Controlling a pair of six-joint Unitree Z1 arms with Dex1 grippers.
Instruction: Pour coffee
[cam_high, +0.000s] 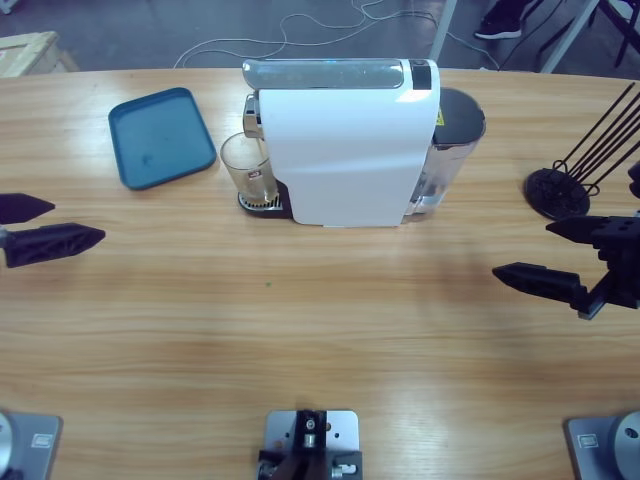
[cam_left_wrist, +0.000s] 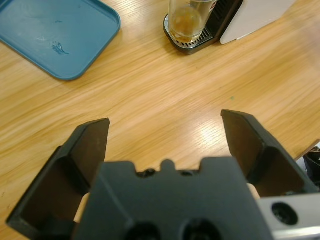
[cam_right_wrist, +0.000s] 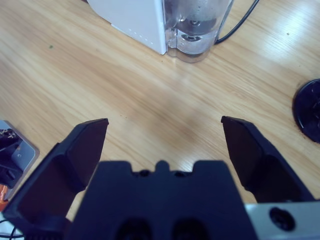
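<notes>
A small clear glass stands on the drip grate under the spout of a white coffee machine. In the left wrist view the glass holds a thin brownish layer of coffee at its bottom. My left gripper hovers open and empty at the table's left edge, well short of the glass. The left wrist view shows it pointing toward the glass. My right gripper is open and empty at the right side, and in its own view it points toward the machine's clear water tank.
A teal tray lies empty left of the machine. A black wire stand with a round base sits at the far right, close to the right gripper. A cable runs behind the tank. Bare wood lies in front of the machine.
</notes>
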